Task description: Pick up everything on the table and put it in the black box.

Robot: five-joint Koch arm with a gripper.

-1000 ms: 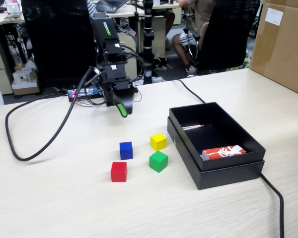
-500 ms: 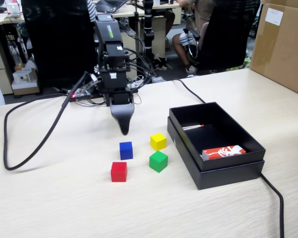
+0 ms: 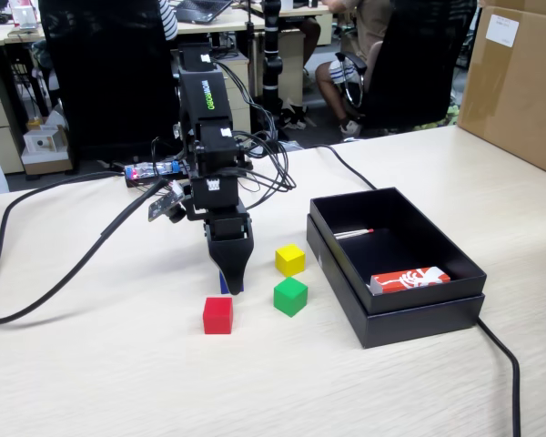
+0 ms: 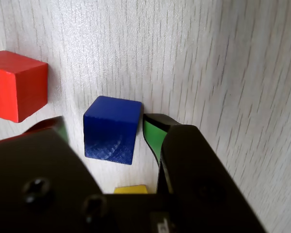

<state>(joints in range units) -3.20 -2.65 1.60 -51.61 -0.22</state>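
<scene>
1. Progress: no cube sits in the black box (image 3: 393,314), which holds only a red-and-white packet (image 3: 409,279) and a thin white stick with a red tip; all four cubes remain on the table (image 3: 91,373).
2. Fixed view, left to right: red cube (image 3: 217,315); blue cube (image 3: 225,283), mostly hidden by the gripper (image 3: 234,284); green cube (image 3: 290,296); yellow cube (image 3: 289,259).
3. Wrist view: the jaws stand apart astride the blue cube (image 4: 111,128); one finger (image 4: 154,133) touches its side; the other is near, contact unclear.
4. Clearance: the red cube lies just beside; the box rim near the green cube needs lift; a cable (image 3: 502,364) runs beside the box.
</scene>
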